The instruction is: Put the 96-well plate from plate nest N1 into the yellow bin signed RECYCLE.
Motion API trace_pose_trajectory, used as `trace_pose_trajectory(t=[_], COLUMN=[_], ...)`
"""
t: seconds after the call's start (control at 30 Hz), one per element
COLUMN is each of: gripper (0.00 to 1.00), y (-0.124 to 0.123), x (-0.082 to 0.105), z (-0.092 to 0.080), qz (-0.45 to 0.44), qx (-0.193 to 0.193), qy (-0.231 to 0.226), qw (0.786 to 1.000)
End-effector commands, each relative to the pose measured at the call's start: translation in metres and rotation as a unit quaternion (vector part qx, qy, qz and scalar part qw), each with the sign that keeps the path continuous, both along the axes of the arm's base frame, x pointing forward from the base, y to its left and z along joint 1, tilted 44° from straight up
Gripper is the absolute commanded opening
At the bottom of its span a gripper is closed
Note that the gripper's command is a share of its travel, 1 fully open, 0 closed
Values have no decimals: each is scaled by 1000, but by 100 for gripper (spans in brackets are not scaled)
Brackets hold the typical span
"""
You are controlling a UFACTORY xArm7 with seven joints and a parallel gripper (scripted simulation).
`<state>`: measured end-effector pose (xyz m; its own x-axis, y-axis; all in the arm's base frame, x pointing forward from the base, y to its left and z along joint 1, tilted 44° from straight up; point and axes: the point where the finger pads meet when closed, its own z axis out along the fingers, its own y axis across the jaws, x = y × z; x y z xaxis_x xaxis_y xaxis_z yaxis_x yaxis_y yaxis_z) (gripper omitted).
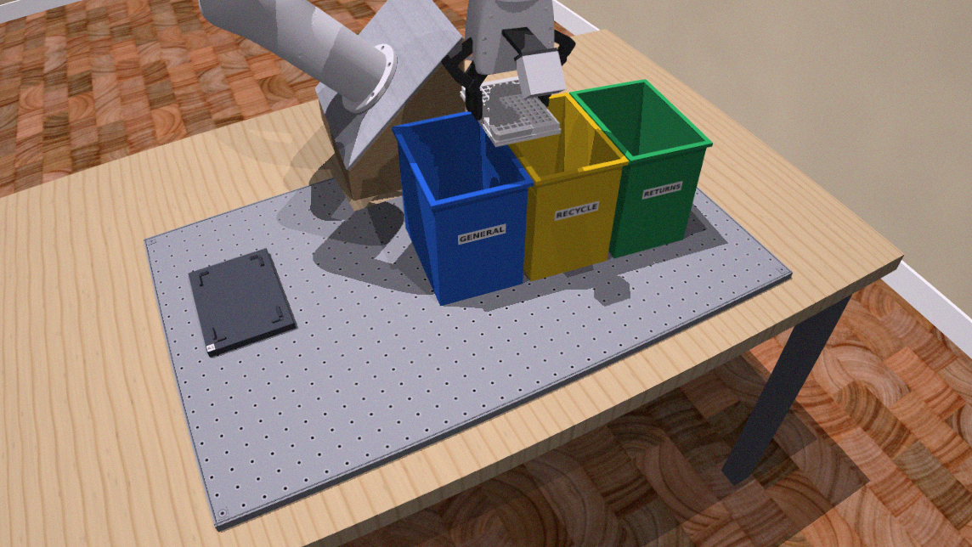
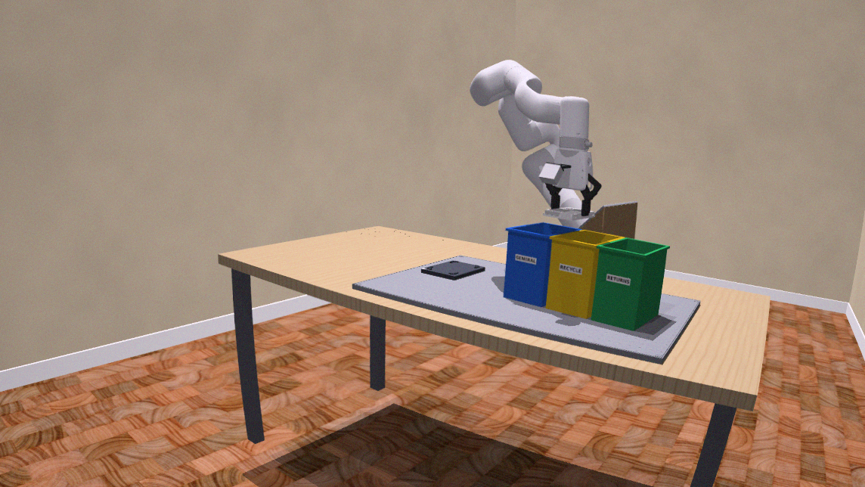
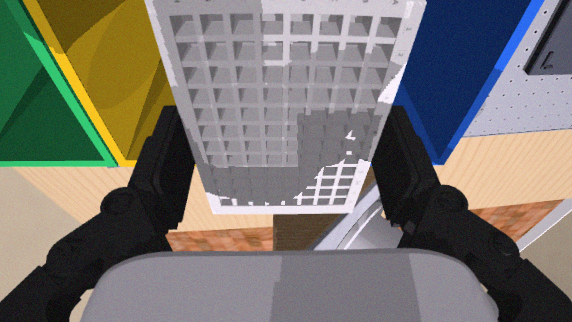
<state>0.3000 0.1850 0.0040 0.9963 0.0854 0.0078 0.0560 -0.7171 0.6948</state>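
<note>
Here, a wooden table [image 1: 81, 285] carries a grey pegboard [image 1: 381, 380], and three tall bins stand on it in a tight row, side walls touching. The blue bin [image 1: 469, 265] is signed GENERAL, the yellow bin [image 1: 567, 238] in the middle is signed RECYCLE, and the green bin [image 1: 652, 217] is signed RETURNS. All three stand upright with open mouths.

A white robot arm [image 2: 532, 109] reaches down from behind the bins. Its black gripper [image 3: 285, 145] is clamped on the long sides of a pale well plate [image 1: 518, 119], one finger [image 3: 165, 160] on each side. The plate is held roughly level in the air, above the bins' rims. From the top view it hangs over the back edge where the blue and yellow bins meet, partly over the yellow bin's mouth. The wrist view shows yellow on one side of the plate and blue on the other.

A dark, flat plate holder [image 1: 239, 300] lies well apart from the bins, towards the other end of the pegboard.
</note>
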Motion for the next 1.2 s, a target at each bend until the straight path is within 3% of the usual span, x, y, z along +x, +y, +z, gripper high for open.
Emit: trace_pose_trajectory(t=[0.0,0.57,1.17], gripper=[0,0,0], y=[11,47,48], x=[1,0,0], z=[-9,-45,-46], qz=[1,1,1], qx=[2,2,2], qy=[-1,-1,-1], qw=[1000,1000,1000])
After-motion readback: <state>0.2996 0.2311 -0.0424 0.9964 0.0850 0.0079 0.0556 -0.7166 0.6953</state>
